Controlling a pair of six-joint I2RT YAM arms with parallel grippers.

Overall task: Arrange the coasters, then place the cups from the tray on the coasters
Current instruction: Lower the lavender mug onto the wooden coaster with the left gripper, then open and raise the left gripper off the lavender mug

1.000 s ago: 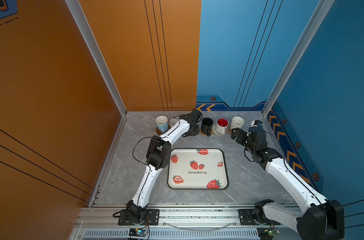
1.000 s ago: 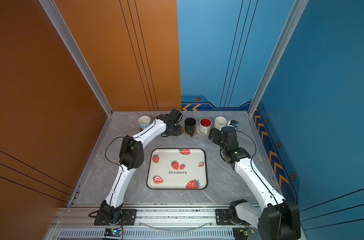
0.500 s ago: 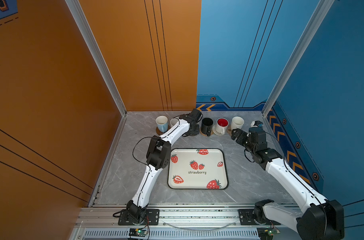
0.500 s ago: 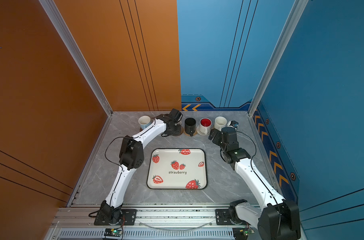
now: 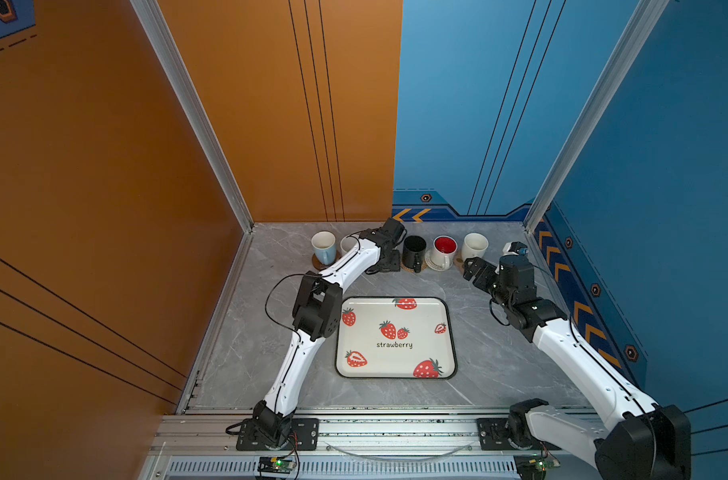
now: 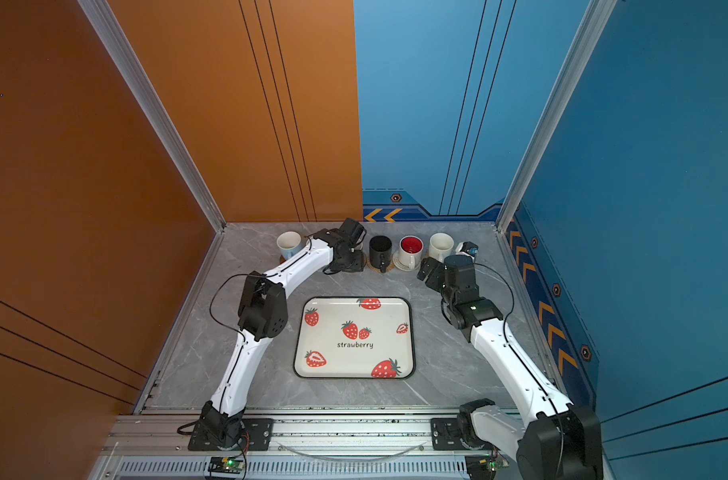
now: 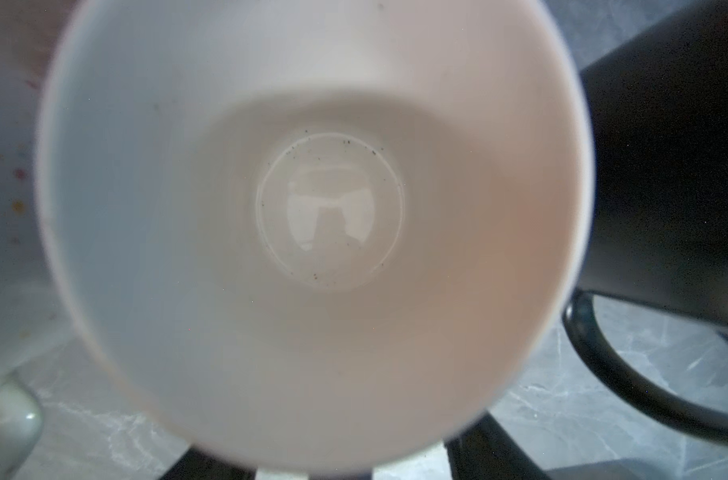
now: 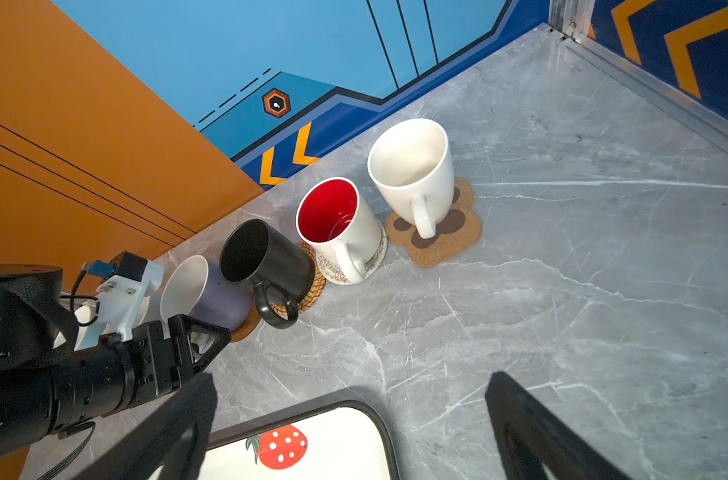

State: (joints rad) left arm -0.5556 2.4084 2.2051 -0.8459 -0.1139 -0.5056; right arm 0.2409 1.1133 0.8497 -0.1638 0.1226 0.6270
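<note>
Five cups show in a row at the back: light blue (image 5: 324, 247), speckled white (image 5: 347, 244), black (image 5: 414, 251), red-inside (image 5: 444, 249) and cream (image 5: 474, 246). The lavender cup (image 8: 206, 295) stands on a brown coaster (image 8: 246, 328), and its white inside (image 7: 312, 208) fills the left wrist view. My left gripper (image 5: 385, 264) is open, its fingers (image 7: 491, 449) spread at that cup's near side. The black cup sits on a rattan coaster (image 8: 310, 291), the red-inside one on a white patterned coaster (image 8: 370, 266), the cream one on a paw-print coaster (image 8: 437, 237). The tray (image 5: 395, 370) holds nothing. My right gripper (image 8: 354, 415) hangs open and empty over its far right corner.
The orange wall (image 5: 312, 124) and blue wall (image 5: 457, 124) stand right behind the row of cups. A blue side wall (image 5: 570, 266) runs close along the right arm. A black cable (image 5: 270, 299) loops off the left arm's elbow.
My left gripper's jaws have spread apart at the lavender cup, which stays on its coaster. Both arms have hardly moved.
</note>
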